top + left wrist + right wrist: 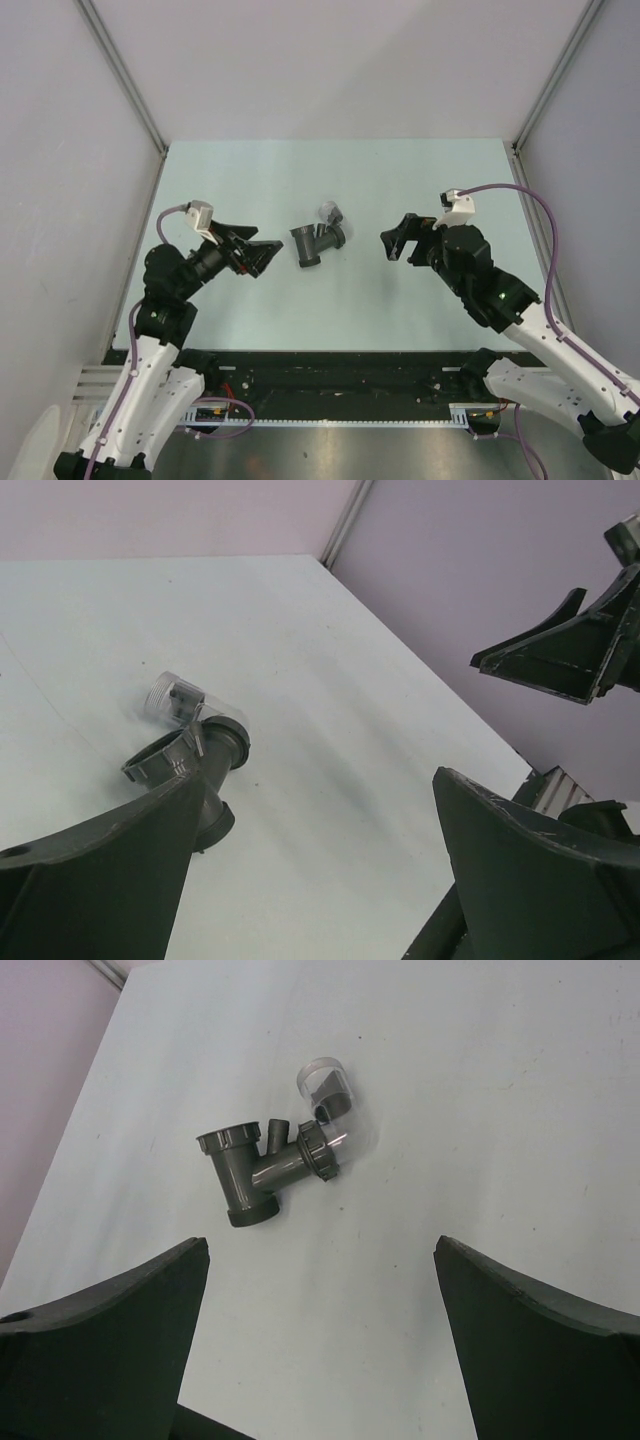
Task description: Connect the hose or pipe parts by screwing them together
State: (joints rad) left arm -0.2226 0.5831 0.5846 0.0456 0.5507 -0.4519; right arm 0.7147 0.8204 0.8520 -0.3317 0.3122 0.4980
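Note:
A dark grey pipe fitting (312, 245) lies on its side mid-table, between my two grippers. Its angled branch ends in a threaded collar (318, 1150), where a clear tube piece (325, 1090) sits against it. My left gripper (270, 256) hovers just left of the fitting, open and empty. In the left wrist view the fitting (195, 755) shows beside the left finger, outside the gap of the left gripper (320, 776). My right gripper (392, 240) hangs to the right of the fitting, open. In the right wrist view the fitting (245, 1165) lies well ahead of the right gripper (320, 1241).
The pale green table (250, 180) is boxed in by white walls with aluminium posts at the back left (125, 75) and back right (555, 75). A black rail (340, 370) runs along the near edge by the arm bases.

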